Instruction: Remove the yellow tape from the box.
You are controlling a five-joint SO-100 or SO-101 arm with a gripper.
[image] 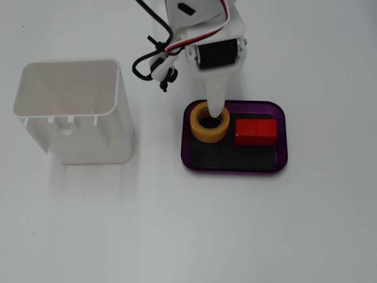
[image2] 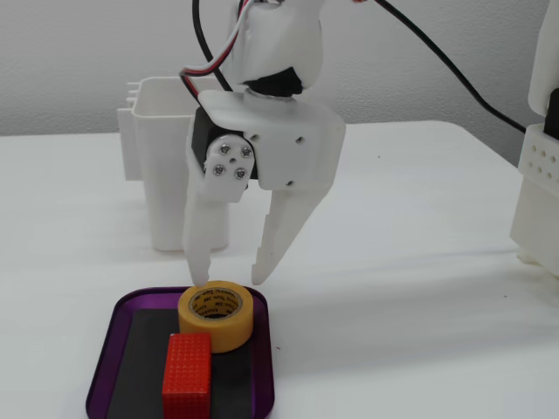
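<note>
From the top-down fixed view I count one yellow tape [image: 209, 122], one red block [image: 255, 131], one box [image: 281, 154] and one tall white container [image: 73, 111], all on the white surface [image: 188, 230]. The yellow tape lies flat in the far-left corner of the box, its hollow core facing up. The red block lies just to its right, also inside the box; I cannot tell whether the two touch. The white container stands well to the left of the box, open at the top. One arm reaches in from the far edge, and its hand [image: 214, 107] points down over the tape; one tapered finger ends over the far part of the roll near the core. I cannot judge the gap between the fingers from this angle.

From the low fixed view I again see one yellow tape [image2: 217, 315], one red block [image2: 187, 375] and one box [image2: 116, 346], with the white container [image2: 164, 166] standing farther back. Here the tape sits at the far end of the box and the block lies nearer to the camera. The hand [image2: 230, 275] hangs just above the tape with its two fingers spread apart and nothing between them. The left fingertip is right at the roll's far top edge; the right fingertip hovers above the roll's far right edge.
</note>
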